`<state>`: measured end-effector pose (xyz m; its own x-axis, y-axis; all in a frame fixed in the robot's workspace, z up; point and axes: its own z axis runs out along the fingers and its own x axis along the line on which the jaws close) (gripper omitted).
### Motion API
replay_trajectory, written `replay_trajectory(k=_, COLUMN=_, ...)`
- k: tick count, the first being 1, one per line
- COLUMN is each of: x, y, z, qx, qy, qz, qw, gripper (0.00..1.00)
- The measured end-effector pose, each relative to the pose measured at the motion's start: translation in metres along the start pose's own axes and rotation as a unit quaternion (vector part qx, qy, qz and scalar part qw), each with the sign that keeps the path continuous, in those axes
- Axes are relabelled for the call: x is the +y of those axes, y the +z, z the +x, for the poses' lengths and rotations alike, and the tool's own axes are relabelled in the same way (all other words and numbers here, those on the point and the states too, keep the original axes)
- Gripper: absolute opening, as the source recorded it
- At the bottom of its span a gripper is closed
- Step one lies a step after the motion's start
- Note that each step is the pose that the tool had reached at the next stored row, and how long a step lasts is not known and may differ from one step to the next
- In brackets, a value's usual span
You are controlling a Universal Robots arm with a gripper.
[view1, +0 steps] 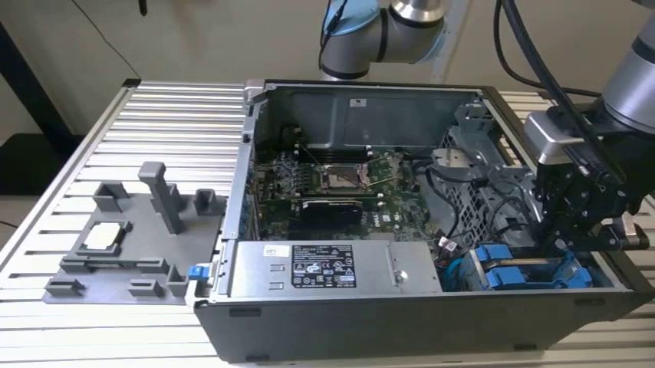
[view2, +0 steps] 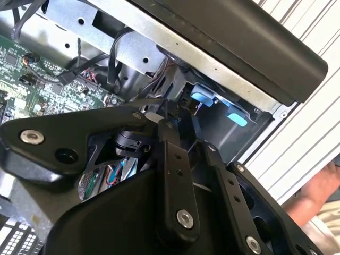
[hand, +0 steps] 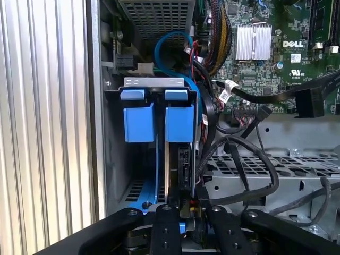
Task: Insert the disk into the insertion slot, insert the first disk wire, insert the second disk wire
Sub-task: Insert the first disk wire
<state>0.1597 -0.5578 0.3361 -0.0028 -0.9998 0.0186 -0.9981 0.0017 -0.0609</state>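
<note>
The gripper [hand: 186, 208] reaches down into the drive bay at the corner of the open computer case [view1: 338, 331]. Its black fingers [hand: 164, 223] are drawn in on either side of the near end of the disk [hand: 179, 123], with a strip of the blue carrier frame showing between them, so it looks clamped on the disk. In the second wrist view the gripper [view2: 162, 118] has its fingertips close together over the bay.

The disk stands on edge in the bay and is seen edge-on in the first wrist view. Its long axis runs straight away from the gripper toward the power supply [hand: 154, 16], and the blue tab end points that way. In the exterior view the disk [view1: 495, 254] lies along the case's length. Its tab faces the exterior view's left and its other end sits under the gripper [view1: 571, 244].

The disk occupies the slot on the motherboard [hand: 276, 32] side. It is just beside the other blue-framed drive [hand: 138, 122], which sits parallel to it against the case's outer wall. Black cables [hand: 249, 159] loop near the disk's motherboard side, and a blue cable [hand: 164, 48] arcs beyond the tabs.

The arm [view1: 630, 84] comes in from the exterior view's right. The case rests on a slatted metal table [view1: 153, 115], with a grey fixture [view1: 113, 261] well apart on the exterior view's left.
</note>
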Motion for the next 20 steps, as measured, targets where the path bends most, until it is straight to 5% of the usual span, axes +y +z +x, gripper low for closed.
replay_trajectory(k=7, x=-0.0009, y=-0.0140, z=0.0002, qx=0.0000, qy=0.000, qz=0.0000, qw=1.0000, gripper=0.27)
replay_trajectory(k=14, x=-0.0026, y=-0.0431, z=0.0007, qx=-0.0001, qy=0.000, qz=0.0000, qw=1.0000, gripper=0.27)
replay_trajectory(k=17, x=-0.0028, y=-0.0451, z=0.0008, qx=-0.0007, qy=0.000, qz=0.0003, qw=1.0000, gripper=0.27)
replay_trajectory(k=18, x=-0.0028, y=-0.0451, z=0.0008, qx=-0.0064, qy=0.000, qz=0.0014, qw=1.0000, gripper=0.27)
replay_trajectory(k=20, x=-0.0027, y=-0.0451, z=0.0008, qx=-0.0244, qy=0.001, qz=0.0040, qw=0.9997, gripper=0.27)
